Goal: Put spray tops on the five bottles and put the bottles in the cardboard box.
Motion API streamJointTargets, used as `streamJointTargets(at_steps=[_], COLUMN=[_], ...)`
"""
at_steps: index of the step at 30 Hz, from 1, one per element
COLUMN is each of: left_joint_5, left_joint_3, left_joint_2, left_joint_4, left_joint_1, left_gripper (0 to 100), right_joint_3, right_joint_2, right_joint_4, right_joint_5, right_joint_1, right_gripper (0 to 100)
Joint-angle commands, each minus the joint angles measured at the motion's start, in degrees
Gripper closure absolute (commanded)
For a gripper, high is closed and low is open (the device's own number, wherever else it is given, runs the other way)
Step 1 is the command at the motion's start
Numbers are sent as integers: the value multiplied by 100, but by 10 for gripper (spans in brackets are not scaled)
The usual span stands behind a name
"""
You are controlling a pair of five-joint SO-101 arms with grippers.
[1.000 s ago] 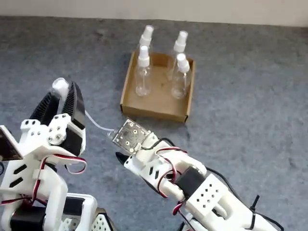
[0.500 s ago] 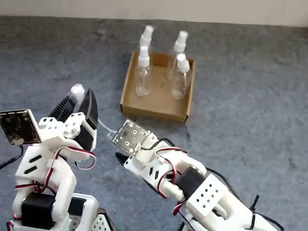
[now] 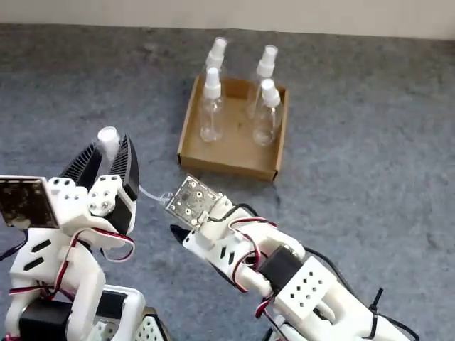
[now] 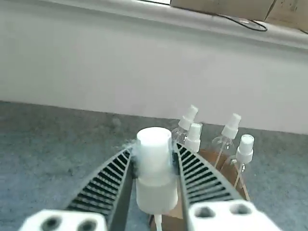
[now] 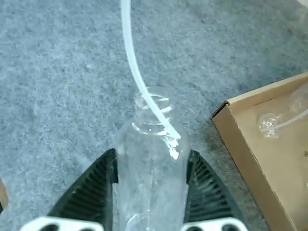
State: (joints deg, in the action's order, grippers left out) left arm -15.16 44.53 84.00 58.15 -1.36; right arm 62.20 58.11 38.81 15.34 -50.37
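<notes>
Carpet [image 3: 370, 142] below, spray top [image 4: 155, 175] in left hand [image 4: 153, 153]

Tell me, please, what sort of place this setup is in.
Probably an indoor lab or workshop: a grey carpeted surface, a plain white wall behind it, and brown boxes stored above that wall.

Soft, even light lies over the grey bench [image 3: 370, 142], with no hard glare. The cardboard box [image 3: 229, 169] casts only a thin shadow at its front wall. Small glints sit on the clear bottle [image 5: 151, 159]. The white spray top [image 4: 154, 163] stands out clearly against the grey carpet.
</notes>
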Motion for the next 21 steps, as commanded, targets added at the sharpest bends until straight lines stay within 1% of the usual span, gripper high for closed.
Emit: streamJointTargets(at_steps=[1, 4, 8, 16, 21], left_joint_5=[53, 53, 53, 0, 9], left_joint_3=[-251, -462, -690, -690, -444], left_joint_2=[4, -22, -4, -40, -40], left_joint_4=[18, 9, -176, -220, -352], left_joint_1=[92, 514, 778, 699, 92], left_gripper=[996, 996, 996, 996, 996], right_joint_3=[-57, -57, -57, -57, -57], right_joint_2=[180, 180, 180, 180, 180], right_joint_4=[-119, -119, -110, -110, -110], right_joint_5=[-44, -44, -44, -44, -44], right_joint_1=[4, 4, 4, -4, -4], right_gripper=[995, 995, 995, 995, 995])
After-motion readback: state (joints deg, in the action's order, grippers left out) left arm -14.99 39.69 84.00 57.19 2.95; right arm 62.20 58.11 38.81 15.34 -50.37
